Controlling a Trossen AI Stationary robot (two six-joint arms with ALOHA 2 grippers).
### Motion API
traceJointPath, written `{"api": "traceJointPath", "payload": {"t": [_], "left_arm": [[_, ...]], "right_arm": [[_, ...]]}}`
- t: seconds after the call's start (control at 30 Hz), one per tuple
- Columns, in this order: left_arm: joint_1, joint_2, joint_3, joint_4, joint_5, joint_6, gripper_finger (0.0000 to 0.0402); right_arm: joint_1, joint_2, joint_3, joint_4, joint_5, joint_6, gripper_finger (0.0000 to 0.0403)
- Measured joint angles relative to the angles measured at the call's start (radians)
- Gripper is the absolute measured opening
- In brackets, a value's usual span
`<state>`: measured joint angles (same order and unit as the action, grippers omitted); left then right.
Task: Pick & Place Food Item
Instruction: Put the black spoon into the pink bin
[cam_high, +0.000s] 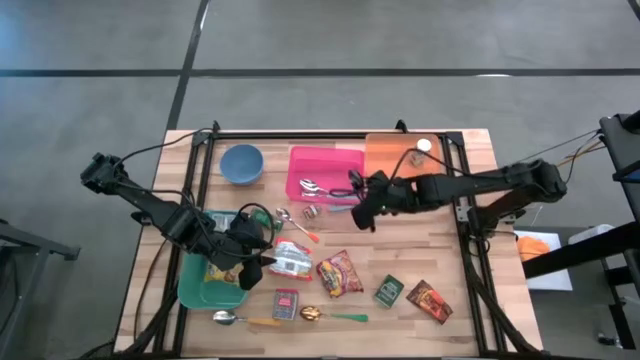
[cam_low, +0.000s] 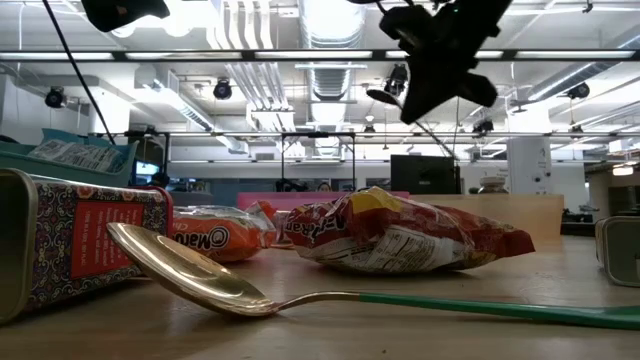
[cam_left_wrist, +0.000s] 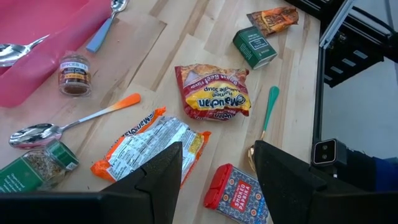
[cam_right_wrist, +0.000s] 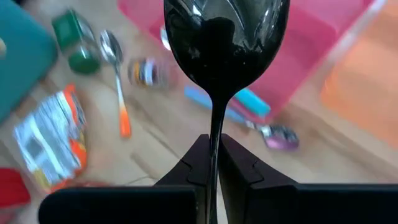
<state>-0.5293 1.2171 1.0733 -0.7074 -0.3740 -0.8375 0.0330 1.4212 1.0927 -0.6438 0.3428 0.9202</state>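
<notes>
Food packets lie flat on the wooden table: an orange ramen packet (cam_high: 292, 260) (cam_left_wrist: 149, 149), a red ramen packet (cam_high: 340, 272) (cam_left_wrist: 214, 93), a red tin (cam_high: 286, 303), a green box (cam_high: 389, 290) and a brown packet (cam_high: 430, 300). My left gripper (cam_high: 252, 252) (cam_left_wrist: 217, 162) hangs open over the teal tray's right edge, high above the table, left of the orange packet, touching nothing. My right gripper (cam_high: 362, 205) (cam_right_wrist: 213, 146) is raised by the pink tray's near edge, shut on a black spoon (cam_right_wrist: 227, 43). My right gripper pinches the black spoon's thin handle (cam_right_wrist: 214, 158) between its two fingers. The fingers slant downward and lie along the handle. The spoon's bowl (cam_right_wrist: 227, 50) sticks out past the fingertips. The spoon is lifted clear of the table.
A pink tray (cam_high: 325, 172) holds spoons; an orange board (cam_high: 395, 155) and a blue bowl (cam_high: 242, 163) stand at the back. A teal tray (cam_high: 205, 285) is at the front left. Loose spoons (cam_high: 330, 315) (cam_high: 295, 225), a spice jar (cam_left_wrist: 74, 74) and black frame rails edge the table.
</notes>
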Motion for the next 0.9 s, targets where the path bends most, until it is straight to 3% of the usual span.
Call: {"api": "traceJointPath", "payload": {"t": [0.27,0.6,0.77,0.9], "left_arm": [[0.0,0.0,0.0,0.0,0.0,0.001,0.0201],[0.0,0.0,0.0,0.0,0.0,0.003,0.0201],[0.0,0.0,0.0,0.0,0.0,0.003,0.0201],[0.0,0.0,0.0,0.0,0.0,0.003,0.0201]], "right_arm": [[-0.086,0.0,-0.079,0.36,-0.058,-0.08,0.0012],[-0.129,0.001,-0.217,0.839,-0.049,-0.07,0.0012],[-0.132,0.001,-0.249,0.919,-0.059,-0.103,0.0012],[-0.131,0.002,-0.249,0.921,-0.134,-0.183,0.0012]]}}
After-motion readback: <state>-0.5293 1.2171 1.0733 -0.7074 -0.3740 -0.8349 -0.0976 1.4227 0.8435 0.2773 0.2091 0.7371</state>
